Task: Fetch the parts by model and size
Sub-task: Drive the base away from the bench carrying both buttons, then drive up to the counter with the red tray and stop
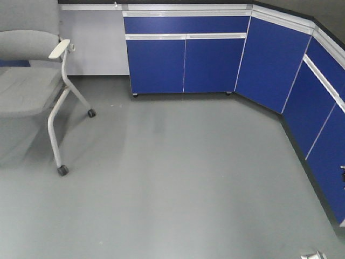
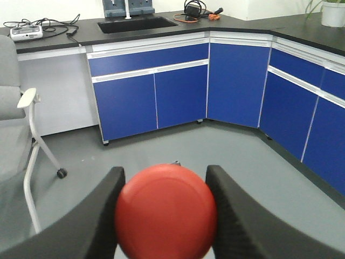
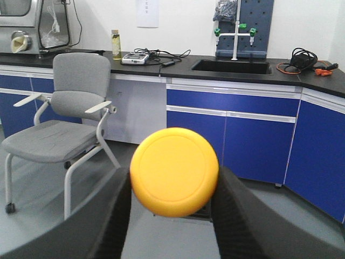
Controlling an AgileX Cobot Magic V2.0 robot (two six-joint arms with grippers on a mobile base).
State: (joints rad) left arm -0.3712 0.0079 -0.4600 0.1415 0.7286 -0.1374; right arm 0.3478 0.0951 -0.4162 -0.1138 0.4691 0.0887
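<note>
In the left wrist view my left gripper [image 2: 166,213] is shut on the red-capped push-button switch [image 2: 166,211]; its round red cap faces the camera between the two dark fingers [image 2: 91,221], and its base is hidden. In the right wrist view my right gripper [image 3: 173,186] is shut on the yellow-capped push-button switch [image 3: 174,171]; the yellow cap fills the gap between the fingers [image 3: 237,216], and a bit of dark base shows under it. Both are held in the air above the grey floor. Neither gripper shows in the front view.
Blue lab cabinets [image 1: 186,56] run along the back and right wall [image 1: 318,108] under a black counter with a sink [image 2: 137,24]. A grey wheeled chair [image 1: 32,81] stands at the left; it also shows in the right wrist view [image 3: 59,129]. Grey floor [image 1: 172,178] lies ahead.
</note>
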